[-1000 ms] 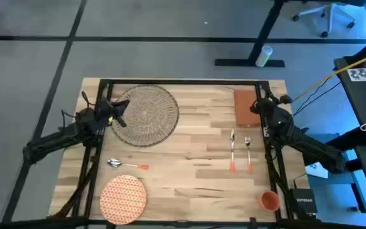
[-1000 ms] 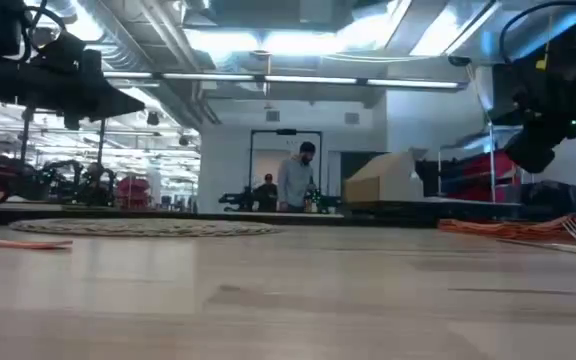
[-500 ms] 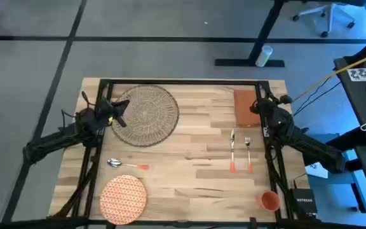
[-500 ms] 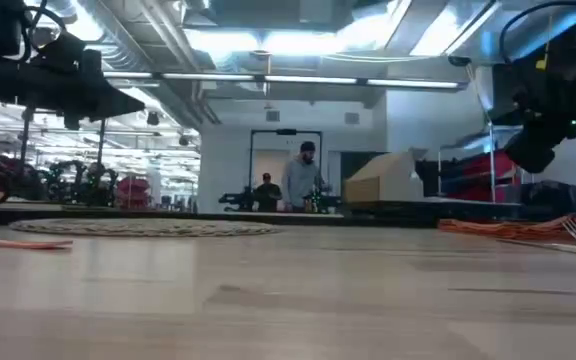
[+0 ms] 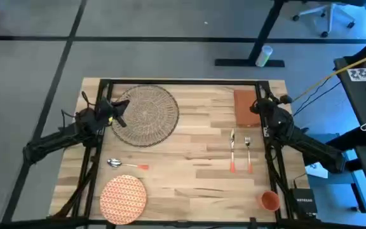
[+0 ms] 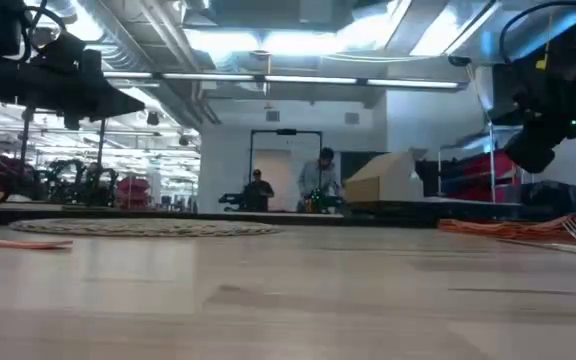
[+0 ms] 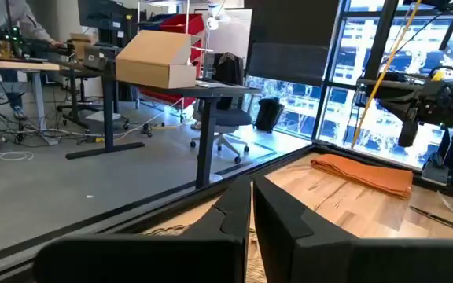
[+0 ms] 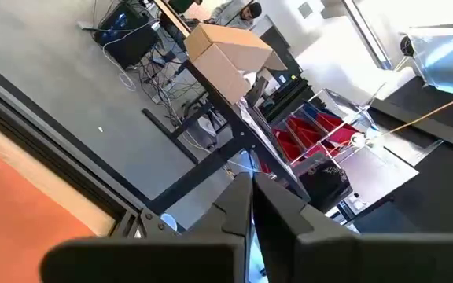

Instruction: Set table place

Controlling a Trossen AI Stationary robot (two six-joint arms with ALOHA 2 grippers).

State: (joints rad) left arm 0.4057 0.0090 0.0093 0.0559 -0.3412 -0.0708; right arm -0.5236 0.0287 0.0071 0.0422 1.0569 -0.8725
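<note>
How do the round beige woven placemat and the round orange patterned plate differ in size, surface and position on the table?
The round beige woven placemat is clearly wider than the round orange patterned plate. The placemat is pale and woven in rings; the plate is orange with a fine pattern. The placemat lies at the table's far left, with the left gripper over its edge; the plate sits at the near left edge, away from both grippers. Both are round, flat on the wooden table, with nothing on them.

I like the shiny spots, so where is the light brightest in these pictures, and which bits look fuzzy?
Low view: the ceiling lights glare white, and the near table is a soft blur. Left wrist view: the windows shine bright blue behind the napkin. High view: lighting is even, with a bluish tint at the right edge.
</note>
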